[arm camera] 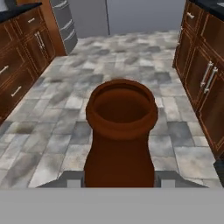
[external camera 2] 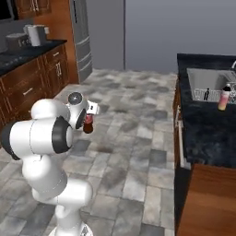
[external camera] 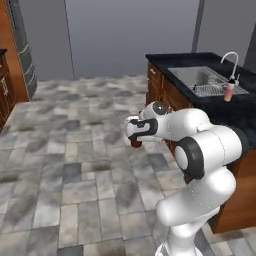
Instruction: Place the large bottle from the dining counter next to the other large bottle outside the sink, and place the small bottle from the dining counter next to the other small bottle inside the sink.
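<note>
Large bottle (arm camera: 120, 131) clamped in tool (external camera: 134, 135), neck rising between fingers

large bottle (arm camera: 120, 131) base below frame edge

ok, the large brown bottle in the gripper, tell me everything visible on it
The large bottle is dark reddish-brown and smooth, with an open mouth, a thick rounded lip and a neck that widens downward. The hand view looks straight into the mouth; its lower body runs down out of that view. It is off any surface, carried over the tiled floor. In the base views only a small brown and red part shows at the gripper, beside the white wrist.
</note>
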Robot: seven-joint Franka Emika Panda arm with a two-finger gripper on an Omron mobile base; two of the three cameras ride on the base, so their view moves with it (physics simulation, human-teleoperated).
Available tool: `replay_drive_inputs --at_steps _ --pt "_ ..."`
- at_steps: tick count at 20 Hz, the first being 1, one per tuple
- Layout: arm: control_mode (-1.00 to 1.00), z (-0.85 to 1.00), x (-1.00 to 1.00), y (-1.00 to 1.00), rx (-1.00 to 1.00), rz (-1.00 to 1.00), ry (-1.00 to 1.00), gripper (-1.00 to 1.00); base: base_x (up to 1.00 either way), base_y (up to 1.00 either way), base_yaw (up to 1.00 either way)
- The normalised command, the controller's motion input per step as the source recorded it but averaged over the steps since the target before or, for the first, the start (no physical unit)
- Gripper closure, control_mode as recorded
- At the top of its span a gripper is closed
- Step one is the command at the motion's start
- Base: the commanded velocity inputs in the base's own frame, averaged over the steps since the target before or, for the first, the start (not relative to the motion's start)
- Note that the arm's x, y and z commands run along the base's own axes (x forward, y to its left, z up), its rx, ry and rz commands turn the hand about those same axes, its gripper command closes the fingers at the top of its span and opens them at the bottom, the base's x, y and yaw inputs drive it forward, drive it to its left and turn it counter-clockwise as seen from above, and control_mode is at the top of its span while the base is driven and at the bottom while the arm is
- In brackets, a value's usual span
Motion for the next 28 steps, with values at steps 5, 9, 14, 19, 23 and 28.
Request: replay_drive_inputs --at_steps 5,9,14,19,23,28 --pt "1.00 0.00 0.00 0.00 0.00 0.00 0.00 1.00 0.72 0.60 -0.58" --pt "1.00 0.00 0.00 0.00 0.00 0.00 0.00 1.00 0.67 0.61 -0.57" --pt "1.00 0.00 0.00 0.00 0.00 0.00 0.00 1.00 0.74 0.68 -0.56" --pt "1.00 0.00 0.00 0.00 0.00 0.00 0.00 1.00 0.67 0.84 -0.56" --pt "1.00 0.00 0.00 0.00 0.00 0.00 0.00 1.00 0.46 0.92 -0.53" --pt "1.00 0.00 0.00 0.00 0.00 0.00 0.00 1.00 0.38 0.90 -0.52"
